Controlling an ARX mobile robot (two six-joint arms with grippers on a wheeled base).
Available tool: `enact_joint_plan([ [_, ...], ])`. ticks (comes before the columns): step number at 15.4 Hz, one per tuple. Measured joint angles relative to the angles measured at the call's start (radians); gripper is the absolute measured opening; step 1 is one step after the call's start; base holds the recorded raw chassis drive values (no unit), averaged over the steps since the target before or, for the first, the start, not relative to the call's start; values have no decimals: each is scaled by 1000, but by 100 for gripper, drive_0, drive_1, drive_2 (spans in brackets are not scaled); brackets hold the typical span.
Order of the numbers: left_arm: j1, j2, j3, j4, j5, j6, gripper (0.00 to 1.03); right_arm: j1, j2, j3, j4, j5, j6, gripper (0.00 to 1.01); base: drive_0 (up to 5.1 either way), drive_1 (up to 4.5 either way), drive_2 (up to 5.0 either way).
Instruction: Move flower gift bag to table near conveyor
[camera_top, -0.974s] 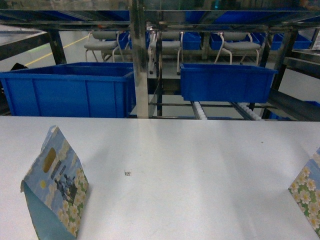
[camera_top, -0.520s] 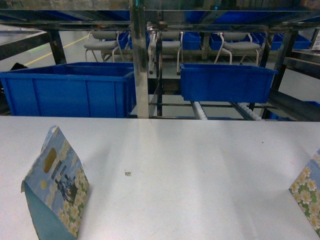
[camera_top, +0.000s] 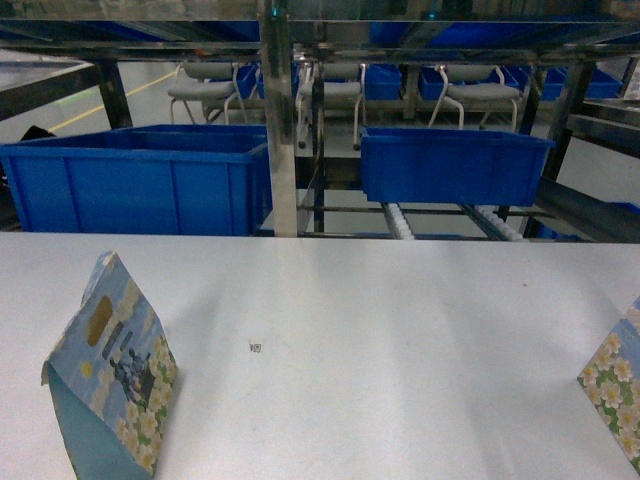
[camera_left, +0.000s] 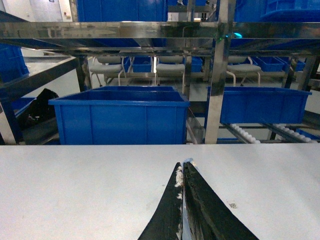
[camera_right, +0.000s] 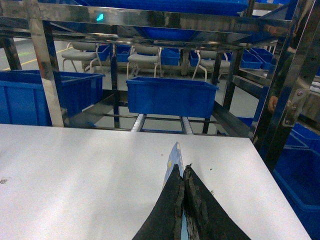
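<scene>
Two flower gift bags are held over the white table (camera_top: 350, 320). One bag (camera_top: 110, 375) is at the near left and the other (camera_top: 615, 395) is cut off by the right edge. Neither gripper shows in the head view. In the left wrist view my left gripper (camera_left: 183, 166) is shut on a thin pale-blue bag edge (camera_left: 188, 161). In the right wrist view my right gripper (camera_right: 182, 169) is shut on a flowered bag edge (camera_right: 174, 154) that pokes out past its tips. The conveyor (camera_top: 400, 215), with its white rollers, runs behind the table's far edge.
Two blue bins sit on the steel racking, a large one (camera_top: 140, 180) at the left and a smaller one (camera_top: 455, 165) at the right. A steel post (camera_top: 278, 120) stands between them. A tiny dark speck (camera_top: 255, 347) marks the tabletop. The table's right edge (camera_right: 280, 195) drops to blue bins.
</scene>
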Motion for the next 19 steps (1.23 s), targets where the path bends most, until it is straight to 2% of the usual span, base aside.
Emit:
enact_joint_plan([
  [4,0,-82,0,-83,0,0,2,0,0,0,0,0,0,2,0,0,0],
  [5,0,-124,1,-140,0,0,2,0,0,0,0,0,0,2,0,0,0],
  [6,0,-227,0,-275,0,0,2,0,0,0,0,0,0,2,0,0,0],
  [11,0,-251,0,-266,0,0,2,0,0,0,0,0,0,2,0,0,0],
  [12,0,-251,0,-266,0,-1,4,0,0,0,0,0,0,9,0,0,0],
  [17,0,-251,0,-266,0,0,84,0,0,0,0,0,0,90,0,0,0],
  [18,0,-251,0,-266,0,0,99,0,0,0,0,0,0,100,0,0,0],
  [19,0,-251,0,-266,0,0,97,0,0,0,0,0,0,98,0,0,0],
])
